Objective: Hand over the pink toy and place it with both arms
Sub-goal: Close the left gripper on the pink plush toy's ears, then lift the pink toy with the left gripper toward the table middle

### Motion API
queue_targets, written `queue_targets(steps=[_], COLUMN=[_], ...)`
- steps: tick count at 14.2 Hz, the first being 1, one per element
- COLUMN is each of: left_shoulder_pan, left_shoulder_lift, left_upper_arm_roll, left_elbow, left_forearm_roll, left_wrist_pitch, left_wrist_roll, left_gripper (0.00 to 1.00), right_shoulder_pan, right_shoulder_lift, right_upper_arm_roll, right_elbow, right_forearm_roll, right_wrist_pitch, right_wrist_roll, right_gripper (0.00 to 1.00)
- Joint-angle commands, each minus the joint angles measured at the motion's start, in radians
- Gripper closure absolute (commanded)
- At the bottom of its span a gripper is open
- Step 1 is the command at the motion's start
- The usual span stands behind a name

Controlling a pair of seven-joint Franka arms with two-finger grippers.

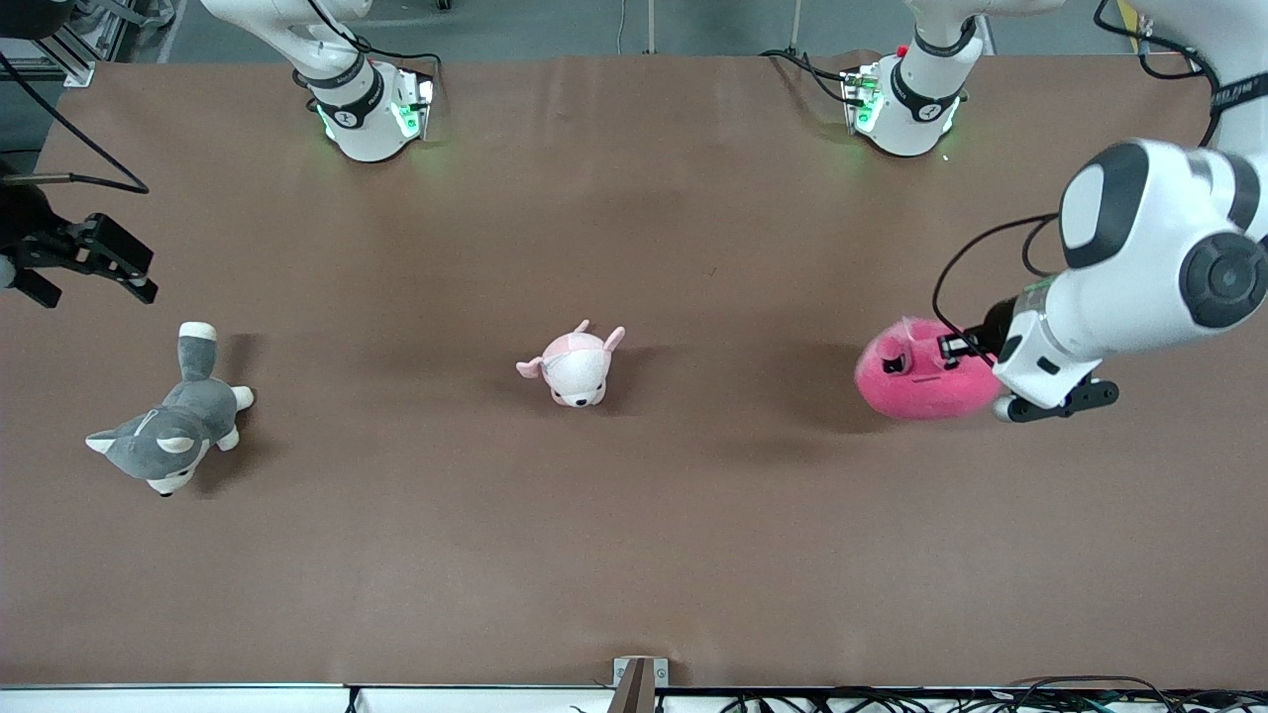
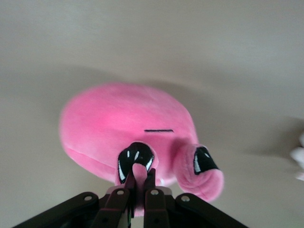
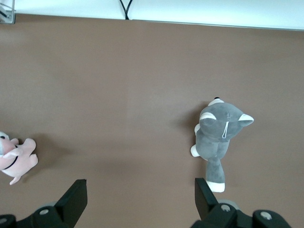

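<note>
Spanning surface [image 1: 634, 555]: brown, carrying three plush toys in a loose row from one end to the other.
Left arm [image 1: 1149, 267]: reaching down from its base over the left arm's end of the surface, wrist right at the pink toy.
Right arm [image 1: 337, 69]: waiting, base lit green, its wrist out at the right arm's edge of the surface.
Pink toy [image 1: 916, 381]: round, hot pink, at the left arm's end; whether it is lifted off the surface or resting on it, I cannot tell. In the left wrist view [image 2: 128, 128] the dark eyes and a thin line of a mouth show.
Husky [image 1: 168, 431]: grey and white, lying at the right arm's end, well apart from the pink toy.
Small pale plush animal [image 1: 575, 366]: pink and white, between the husky and the pink toy, mid-surface.
Left gripper [image 2: 138, 183]: fingers pressed in tight, pinching a small flap of the pink toy just by one eye.
Right gripper [image 3: 141, 197]: fingers spread wide, nothing between them, over the surface near the husky [image 3: 219, 137].
</note>
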Motion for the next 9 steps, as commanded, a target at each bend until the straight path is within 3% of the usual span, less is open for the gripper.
queue_targets(steps=[1,5,9], left_shoulder_pan=[-0.005,-0.029,-0.168], left_shoulder_lift=[0.007,0.026,0.026], left_upper_arm_roll=[-0.084,-0.24,-0.284], left_elbow=[0.165,0.273,0.293], left_forearm_roll=[-0.084,-0.164,-0.165], left_wrist_pitch=[-0.079,-0.038,0.167], left_wrist_roll=[-0.156,-0.403,-0.576], left_gripper=[1.0,1.0,1.0], right_shoulder_pan=[-0.007,-0.006,0.005], right_shoulder_lift=[-0.01,-0.01,-0.009], right_upper_arm_roll=[-0.007,-0.008,-0.004], right_elbow=[-0.001,0.015,0.016], right_forearm_roll=[-0.003,-0.003,0.026], right_wrist_pitch=[-0.062,-0.153,-0.19], right_wrist_roll=[-0.006,-0.043,-0.069], right_gripper=[0.0,0.0,0.0])
